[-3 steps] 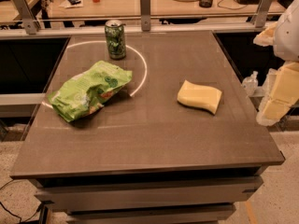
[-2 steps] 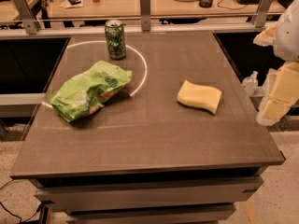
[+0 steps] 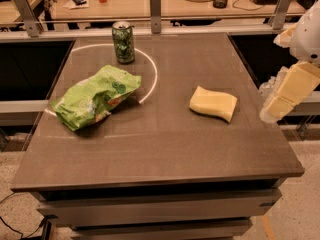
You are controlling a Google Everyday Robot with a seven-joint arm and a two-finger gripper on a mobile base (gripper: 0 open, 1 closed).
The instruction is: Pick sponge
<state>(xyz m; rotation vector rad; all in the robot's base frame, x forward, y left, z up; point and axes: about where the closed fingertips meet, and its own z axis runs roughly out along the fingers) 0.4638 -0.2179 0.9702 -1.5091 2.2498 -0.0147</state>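
Bench [image 3: 150, 154]: dark grey flat top, seen from the front edge, with a thin white ring [image 3: 154, 74] marked on its back left part.

Sponge [image 3: 213, 103]: pale yellow block with wavy edges. It lies flat on the right half of the bench, about midway between the front and back edges and near the right edge. Nothing touches it.

Chip bag [image 3: 95, 96]: green and crumpled, lying on the left half across the ring's line, well apart from the sponge.

Can [image 3: 123, 42]: green, upright, near the back edge inside the ring.

Pincer [image 3: 275, 106]: pale cream, at the end of the arm [image 3: 300, 79]. It hangs off the bench just beyond the right edge, beside the sponge but apart from it. It is open. It holds nothing that can be seen.
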